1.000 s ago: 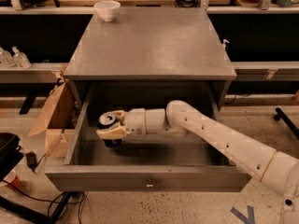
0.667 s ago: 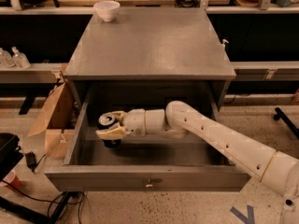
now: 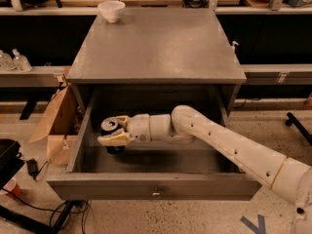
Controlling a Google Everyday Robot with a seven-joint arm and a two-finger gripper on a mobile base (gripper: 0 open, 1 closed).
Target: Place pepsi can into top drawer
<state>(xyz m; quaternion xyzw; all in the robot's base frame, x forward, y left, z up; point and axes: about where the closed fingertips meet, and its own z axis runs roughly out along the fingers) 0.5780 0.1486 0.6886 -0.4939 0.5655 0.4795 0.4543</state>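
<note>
Camera view: gripper (image 3: pixel 111 130), inside the open top drawer (image 3: pixel 156 186), apparently releases the upright pepsi can (image 3: pixel 108 125).

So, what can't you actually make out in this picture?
All in the camera view:
- The pepsi can: its label is covered by the claw open around it, low at the left inside the open top drawer.
- The can's base: shadow and the claw hide whether it touches the drawer floor.
- The arm: cut off at the right edge.
- The bottles, far left: too small to identify.

cabinet top (image 3: pixel 161 48): white bowl (image 3: pixel 111 10) | hand (image 3: pixel 110 130): in top drawer (image 3: pixel 195 188), releasing pepsi can (image 3: pixel 108 125)
</note>
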